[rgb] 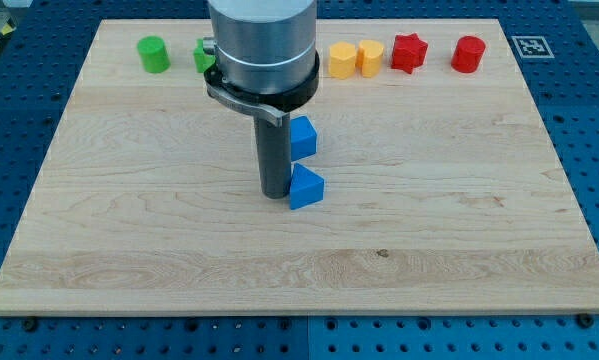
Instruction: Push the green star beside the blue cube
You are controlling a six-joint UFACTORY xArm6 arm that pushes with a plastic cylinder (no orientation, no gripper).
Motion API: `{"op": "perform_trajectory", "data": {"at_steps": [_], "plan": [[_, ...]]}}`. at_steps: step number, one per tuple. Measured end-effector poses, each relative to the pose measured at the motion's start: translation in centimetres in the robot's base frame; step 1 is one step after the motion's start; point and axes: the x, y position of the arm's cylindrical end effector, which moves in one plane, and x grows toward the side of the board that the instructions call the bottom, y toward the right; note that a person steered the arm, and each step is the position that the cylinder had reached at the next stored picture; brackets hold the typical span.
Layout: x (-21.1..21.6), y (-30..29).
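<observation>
The green star (pixel 203 56) lies near the view's top, left of centre, partly hidden behind the arm's grey body. The blue cube (pixel 303 137) sits near the board's middle, just right of the dark rod. A second blue block (pixel 306 187), wedge-like in shape, lies just below the cube. My tip (pixel 276 194) rests on the board and touches or nearly touches the left side of this lower blue block. The tip is far below the green star.
Along the view's top edge lie a green cylinder (pixel 154 54), two yellow blocks (pixel 342 60) (pixel 370 57), a red star (pixel 409 52) and a red cylinder (pixel 469 54). The wooden board (pixel 129 220) sits on a blue perforated table.
</observation>
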Motion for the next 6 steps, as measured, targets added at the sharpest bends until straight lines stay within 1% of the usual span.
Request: {"op": "perform_trajectory", "data": {"at_steps": [1, 2, 3, 5, 6], "plan": [[-0.1, -3.6], [-5.0, -9.3], [-12.4, -9.8], [-17.5, -0.8], [-23.8, -0.4]]}}
